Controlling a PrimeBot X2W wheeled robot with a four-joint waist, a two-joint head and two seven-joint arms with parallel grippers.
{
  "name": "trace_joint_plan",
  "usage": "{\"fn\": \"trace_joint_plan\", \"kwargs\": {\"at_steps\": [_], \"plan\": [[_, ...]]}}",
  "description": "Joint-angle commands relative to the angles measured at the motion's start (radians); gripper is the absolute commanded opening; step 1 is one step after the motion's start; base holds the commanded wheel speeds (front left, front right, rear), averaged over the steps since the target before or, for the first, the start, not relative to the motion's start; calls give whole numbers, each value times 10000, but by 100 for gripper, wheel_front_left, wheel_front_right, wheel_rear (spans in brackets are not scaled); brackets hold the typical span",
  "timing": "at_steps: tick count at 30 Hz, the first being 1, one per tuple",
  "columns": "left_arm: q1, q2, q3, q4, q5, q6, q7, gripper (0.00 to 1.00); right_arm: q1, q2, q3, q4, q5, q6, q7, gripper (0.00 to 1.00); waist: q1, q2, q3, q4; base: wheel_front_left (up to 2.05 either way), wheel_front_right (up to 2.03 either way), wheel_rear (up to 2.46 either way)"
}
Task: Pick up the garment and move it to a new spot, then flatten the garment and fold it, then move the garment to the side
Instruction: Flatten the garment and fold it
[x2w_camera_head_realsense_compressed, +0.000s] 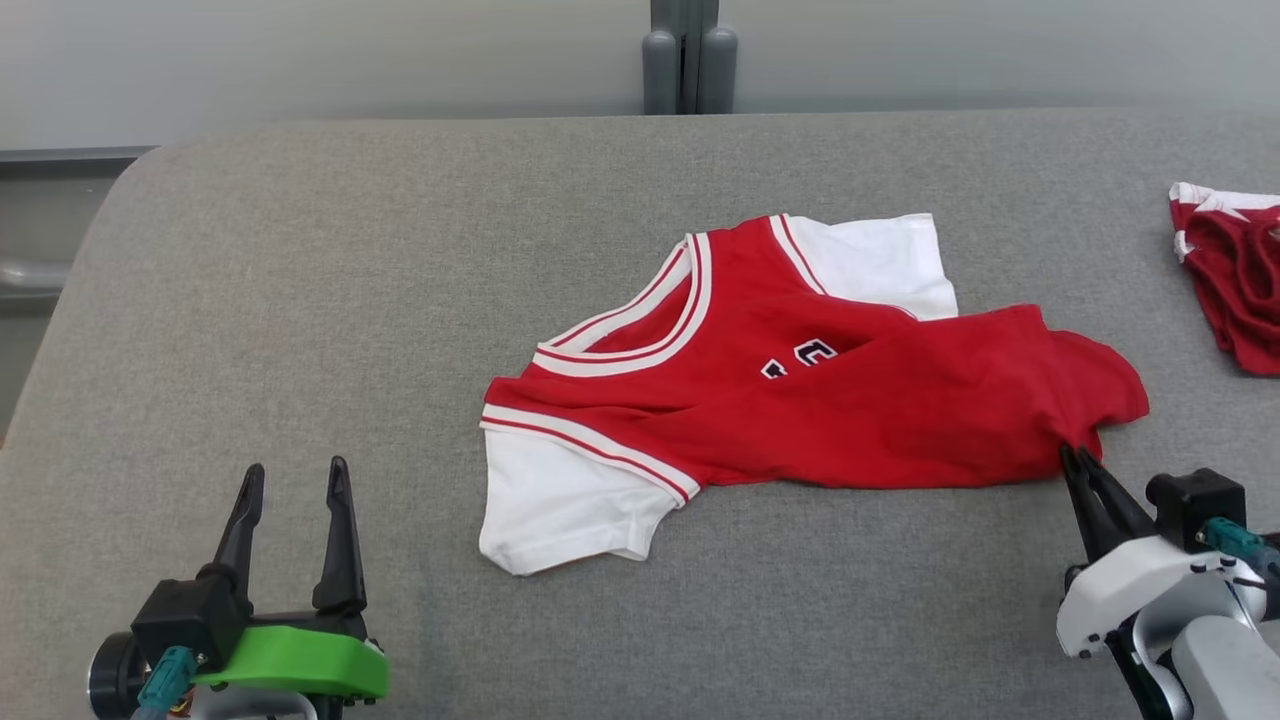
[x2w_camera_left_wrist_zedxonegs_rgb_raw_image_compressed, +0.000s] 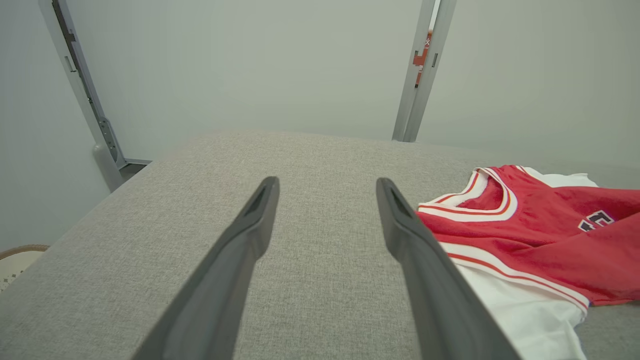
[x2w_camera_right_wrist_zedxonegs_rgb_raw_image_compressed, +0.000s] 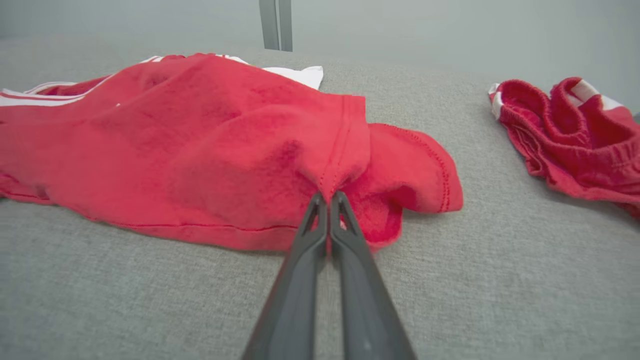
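Note:
The garment (x2w_camera_head_realsense_compressed: 800, 390) is a red jersey with white sleeves and white-striped neck, lying crumpled and partly folded over itself in the middle of the grey table (x2w_camera_head_realsense_compressed: 350, 300). My right gripper (x2w_camera_head_realsense_compressed: 1075, 455) is shut on the garment's red hem at its near right corner; in the right wrist view the fingertips of that gripper (x2w_camera_right_wrist_zedxonegs_rgb_raw_image_compressed: 327, 196) pinch a fold of red cloth (x2w_camera_right_wrist_zedxonegs_rgb_raw_image_compressed: 225, 145). My left gripper (x2w_camera_head_realsense_compressed: 295, 475) stands open at the near left, well clear of the garment. In the left wrist view that gripper (x2w_camera_left_wrist_zedxonegs_rgb_raw_image_compressed: 327, 185) holds nothing, with the garment (x2w_camera_left_wrist_zedxonegs_rgb_raw_image_compressed: 525, 235) to its right.
A second red piece of clothing (x2w_camera_head_realsense_compressed: 1235, 270) lies bunched at the table's right edge, also in the right wrist view (x2w_camera_right_wrist_zedxonegs_rgb_raw_image_compressed: 570, 130). A grey post (x2w_camera_head_realsense_compressed: 688, 55) stands behind the table's far edge. The table's left edge drops off beside my left arm.

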Motion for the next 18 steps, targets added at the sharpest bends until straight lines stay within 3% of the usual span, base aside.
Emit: {"fn": "trace_joint_plan", "kwargs": {"at_steps": [1, 8, 16, 17, 18], "plan": [[40, 13, -4, 30, -23, 5, -1, 100, 424, 42, -74, -370, -31, -14, -24, 0, 0, 0, -90, -86, 0, 0, 0], [168, 14, 27, -32, -44, 27, -1, 100, 2572, 96, -260, -2270, 4, -13, -25, 0, 0, 0, -195, -299, 0, 0, 0], [179, 14, 59, -8, 64, 13, -1, 100, 3349, 255, -322, -2565, 201, -14, -25, 0, 0, 0, -225, -549, 0, 0, 0], [190, 13, 71, -3, 83, 10, 1, 100, 3309, 293, -354, -2631, 180, -14, -26, 42, 0, 0, -247, -578, 0, 0, 0], [202, 13, 94, 10, 89, 5, -1, 100, 3275, 384, -377, -2712, 143, -14, -25, 100, 0, 0, -274, -610, 0, 0, 0]]}}
